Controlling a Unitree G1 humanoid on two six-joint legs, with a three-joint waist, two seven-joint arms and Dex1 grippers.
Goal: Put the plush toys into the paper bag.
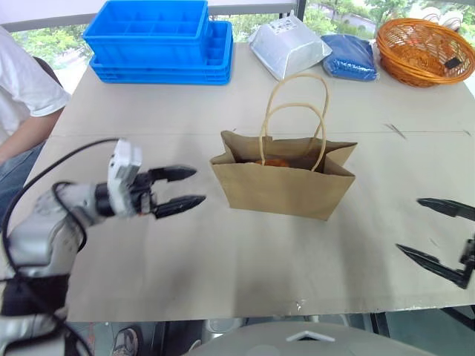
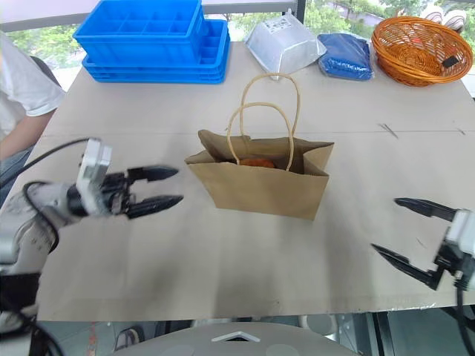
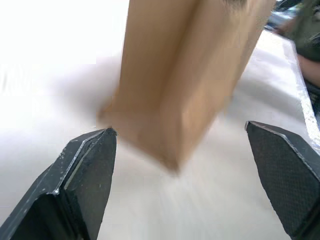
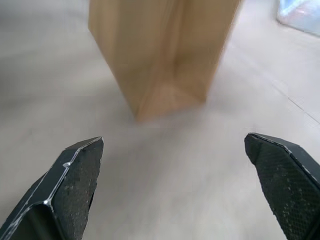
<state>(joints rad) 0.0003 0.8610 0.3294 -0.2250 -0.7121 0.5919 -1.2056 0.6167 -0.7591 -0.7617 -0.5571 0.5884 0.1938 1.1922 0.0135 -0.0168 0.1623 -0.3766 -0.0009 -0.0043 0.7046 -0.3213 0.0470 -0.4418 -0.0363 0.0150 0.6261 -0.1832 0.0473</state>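
Two grippers are seen flanking the paper bag (image 1: pixel 283 180), which stands upright near the middle of the table (image 1: pixel 223 274). Its mouth is open and its two cord handles (image 1: pixel 295 119) rise in loops above the rim.

Left gripper (image 1: pixel 178 189): held above the table on the bag's left, clear of it, fingers pointing toward the bag's side. Fingers are spread apart and nothing is held between them; in the left wrist view the same gap is seen, with a corner of the bag between the two fingertips (image 3: pixel 95 160) but beyond them.

Right gripper (image 2: pixel 412 233): held well off to the bag's right, near the table's front edge. Fingers are parted wide and nothing is held; in the right wrist view the bag's narrow end is seen ahead, apart from the fingertips (image 4: pixel 80 175).

Plush toys: a patch of orange-brown (image 1: pixel 273 162) is glimpsed inside the bag's mouth, just behind the front wall. It is possibly one of the toys, but too little is exposed to be sure.

Along the far side of the table are noted stacked blue crates (image 1: pixel 159 41), a silver-white pouch (image 1: pixel 288 46), a blue bundle (image 1: pixel 350 56) and an orange wicker basket (image 1: pixel 424 50). A person in a white sleeve (image 1: pixel 26 89) is seated at the table's left edge.
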